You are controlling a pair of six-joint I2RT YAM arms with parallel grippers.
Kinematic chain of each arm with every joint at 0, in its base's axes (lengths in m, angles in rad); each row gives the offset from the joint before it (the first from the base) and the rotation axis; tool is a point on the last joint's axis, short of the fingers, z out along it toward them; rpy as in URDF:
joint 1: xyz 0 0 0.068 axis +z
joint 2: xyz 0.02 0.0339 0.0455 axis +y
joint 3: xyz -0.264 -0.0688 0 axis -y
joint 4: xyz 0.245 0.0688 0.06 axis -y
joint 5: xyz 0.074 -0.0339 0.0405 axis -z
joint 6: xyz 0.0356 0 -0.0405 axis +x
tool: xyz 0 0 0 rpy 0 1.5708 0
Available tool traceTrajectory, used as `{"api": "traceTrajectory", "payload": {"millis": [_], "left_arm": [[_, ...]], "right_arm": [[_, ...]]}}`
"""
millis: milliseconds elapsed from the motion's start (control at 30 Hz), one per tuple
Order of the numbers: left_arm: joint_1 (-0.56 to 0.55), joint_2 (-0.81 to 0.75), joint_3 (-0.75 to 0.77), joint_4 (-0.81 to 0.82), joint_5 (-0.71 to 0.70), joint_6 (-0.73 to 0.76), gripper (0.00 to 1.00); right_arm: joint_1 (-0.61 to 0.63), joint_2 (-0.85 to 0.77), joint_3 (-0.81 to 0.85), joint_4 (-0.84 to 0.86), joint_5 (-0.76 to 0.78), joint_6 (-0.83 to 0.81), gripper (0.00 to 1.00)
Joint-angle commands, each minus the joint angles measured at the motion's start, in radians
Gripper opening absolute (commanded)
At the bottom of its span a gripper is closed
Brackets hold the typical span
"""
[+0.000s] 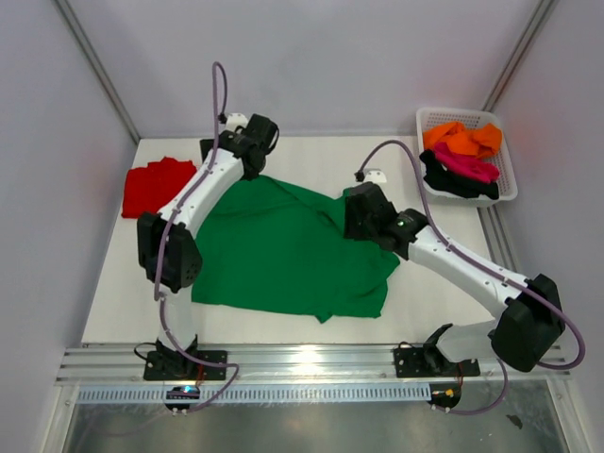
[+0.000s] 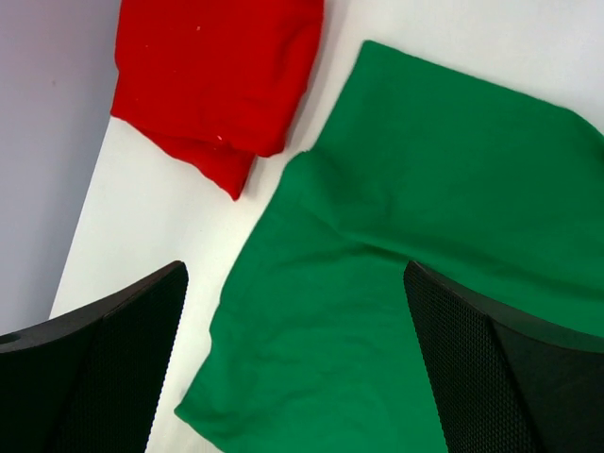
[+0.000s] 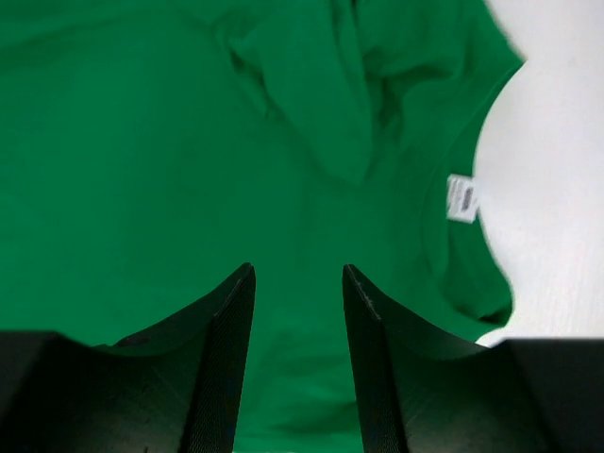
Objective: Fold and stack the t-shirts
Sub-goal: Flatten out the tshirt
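green t-shirt (image 1: 274, 250) is judged limp and light, best pinched at a hem; left gripper (image 2: 294, 283) is spread wide, right gripper (image 3: 298, 276) part-spread, both empty.

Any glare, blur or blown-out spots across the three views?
Top external: even light, soft shadows, one glare spot on the aluminium rail. Left wrist: red t-shirt and green t-shirt sharp, left claw dark in the foreground. Right wrist: green t-shirt slightly soft, its tag unreadable, table washed out to plain white.
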State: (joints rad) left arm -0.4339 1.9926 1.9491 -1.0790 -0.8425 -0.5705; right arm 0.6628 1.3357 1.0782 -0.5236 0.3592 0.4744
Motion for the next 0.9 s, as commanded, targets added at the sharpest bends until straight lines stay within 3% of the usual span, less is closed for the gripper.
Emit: {"api": "traceTrajectory", "payload": {"millis": [0, 267, 467, 700, 867], "left_arm": [[-0.057, -0.054, -0.038, -0.038, -0.012, -0.031, 0.99], [-0.143, -0.083, -0.114, -0.070, -0.020, -0.094, 0.98], [-0.190, -0.086, -0.113, -0.108, -0.021, -0.130, 0.98], [-0.227, -0.120, -0.110, -0.133, -0.029, -0.164, 0.97], [-0.227, -0.141, -0.064, -0.173, -0.072, -0.166, 0.98]], "right_arm": [[0.052, 0.003, -0.033, -0.131, -0.107, 0.112, 0.46], [0.078, 0.060, -0.127, -0.205, -0.249, 0.198, 0.46], [0.078, 0.160, -0.164, -0.147, -0.290, 0.179, 0.46], [0.078, 0.328, -0.106, -0.107, -0.307, 0.145, 0.45], [0.080, 0.347, -0.103, -0.133, -0.345, 0.151, 0.44]]}}
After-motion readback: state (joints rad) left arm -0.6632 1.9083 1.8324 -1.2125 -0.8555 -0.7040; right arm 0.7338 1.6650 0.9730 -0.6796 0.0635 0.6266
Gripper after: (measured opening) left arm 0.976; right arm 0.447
